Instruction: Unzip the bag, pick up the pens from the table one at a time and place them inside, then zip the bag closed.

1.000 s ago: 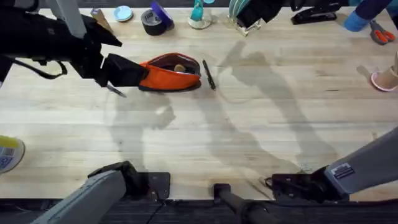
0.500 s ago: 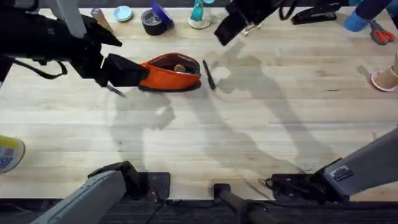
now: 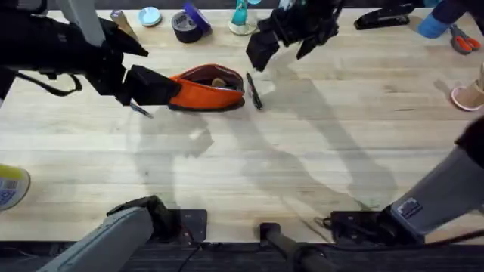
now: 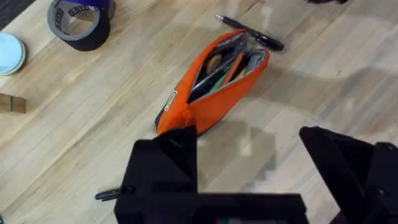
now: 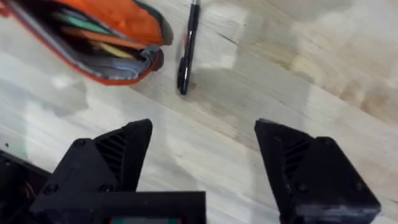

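The orange bag (image 3: 209, 92) lies unzipped on the table (image 3: 302, 151), with coloured items showing inside (image 4: 214, 68). One dark pen (image 3: 253, 91) lies just off its right end, and it also appears in the wrist views (image 4: 250, 32) (image 5: 187, 48). A second pen (image 3: 140, 109) lies by the bag's left end (image 4: 107, 195). My left gripper (image 3: 151, 87) is open at that left end, its fingers (image 4: 168, 158) spread wide and one beside the fabric. Open too, my right gripper (image 3: 261, 49) hangs above the table just beyond the first pen, holding nothing (image 5: 204, 130).
Along the far edge stand a black tape roll (image 3: 187, 26), a pale blue lid (image 3: 150, 16), a teal item (image 3: 240, 19), a black stapler (image 3: 382, 19) and red-handled scissors (image 3: 463, 39). A pink object (image 3: 469, 94) sits at the right edge.
My right gripper has come down from the far edge and moved left, closer to the pen beside the bag. The left gripper, bag and pens have not moved.
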### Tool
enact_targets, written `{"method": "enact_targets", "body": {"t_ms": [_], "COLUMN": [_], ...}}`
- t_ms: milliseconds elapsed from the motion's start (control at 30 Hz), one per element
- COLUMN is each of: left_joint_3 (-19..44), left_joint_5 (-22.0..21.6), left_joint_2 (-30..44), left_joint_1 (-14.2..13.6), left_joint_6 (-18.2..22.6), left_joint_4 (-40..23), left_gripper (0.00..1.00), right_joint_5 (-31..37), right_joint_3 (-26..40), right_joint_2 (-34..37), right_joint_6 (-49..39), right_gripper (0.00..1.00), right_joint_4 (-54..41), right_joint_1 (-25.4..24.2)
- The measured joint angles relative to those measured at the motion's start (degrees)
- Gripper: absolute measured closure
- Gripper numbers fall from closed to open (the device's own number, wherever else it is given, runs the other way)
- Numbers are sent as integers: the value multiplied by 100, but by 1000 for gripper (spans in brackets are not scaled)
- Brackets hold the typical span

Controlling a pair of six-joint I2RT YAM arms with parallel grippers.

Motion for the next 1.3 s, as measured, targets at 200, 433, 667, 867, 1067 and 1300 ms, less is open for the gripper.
{"method": "enact_targets", "body": {"t_ms": [200, 433, 667, 867, 1067, 1300], "left_joint_3": [0, 0, 0, 0, 0, 0], "left_joint_5": [0, 0, 0, 0, 0, 0], "left_joint_2": [2, 2, 2, 2, 0, 0], "left_joint_1": [0, 0, 0, 0, 0, 0], "left_joint_6": [0, -2, 0, -2, -2, -2], "left_joint_4": [0, 0, 0, 0, 0, 0], "left_gripper": [7, 8, 8, 8, 7, 7], "right_joint_5": [0, -142, -247, -258, 220, 433], "right_joint_3": [-2, -2, -2, -2, -2, -2], "right_joint_2": [458, 1101, 1576, 1821, 1881, 1934], "right_joint_6": [233, 288, 306, 310, 373, 392], "right_gripper": [5, 5, 6, 7, 6, 5], "right_joint_4": [46, 302, 606, 959, 1108, 1213], "right_joint_1": [4, 55, 110, 142, 268, 354]}}
